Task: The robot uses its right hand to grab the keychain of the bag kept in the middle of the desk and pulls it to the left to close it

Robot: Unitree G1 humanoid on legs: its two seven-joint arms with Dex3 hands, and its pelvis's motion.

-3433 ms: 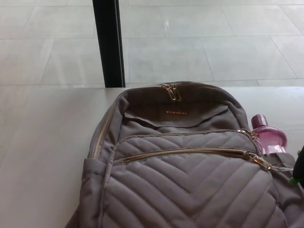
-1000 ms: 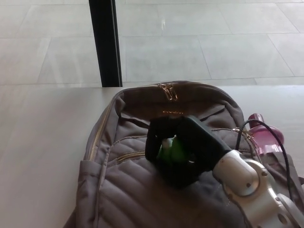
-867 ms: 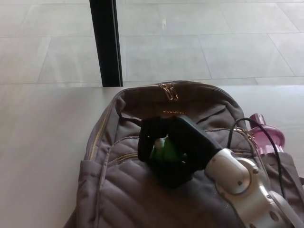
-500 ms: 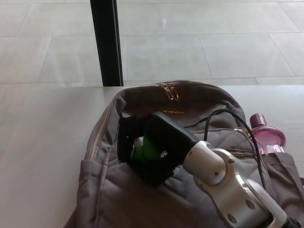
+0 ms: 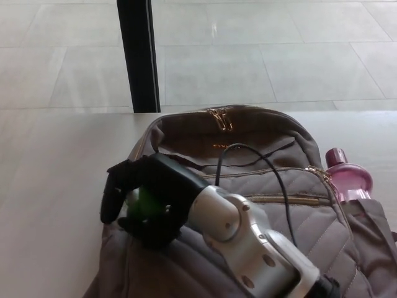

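A taupe quilted backpack point(image 5: 316, 220) lies flat in the middle of the pale desk point(image 5: 56, 186). My right hand point(image 5: 146, 202) is at the left end of the bag's front pocket, with its forearm crossing the bag from the lower right. Its black fingers are curled shut, and a green glow shows in the palm. The keychain is hidden inside the fist. To the right of my wrist, the gold front zip line point(image 5: 285, 200) is parted with a narrow gap showing. Two gold pulls point(image 5: 220, 118) sit at the top of the bag. My left hand does not show.
A pink bottle point(image 5: 349, 177) stands in the bag's right side pocket. Behind the desk's far edge rises a black post point(image 5: 138, 56), with tiled floor beyond. A black cable point(image 5: 273, 180) loops from my forearm over the bag.
My right hand came in from the right, closed on the front pocket and has moved left across the bag to its left edge. The zip line behind it now looks parted.
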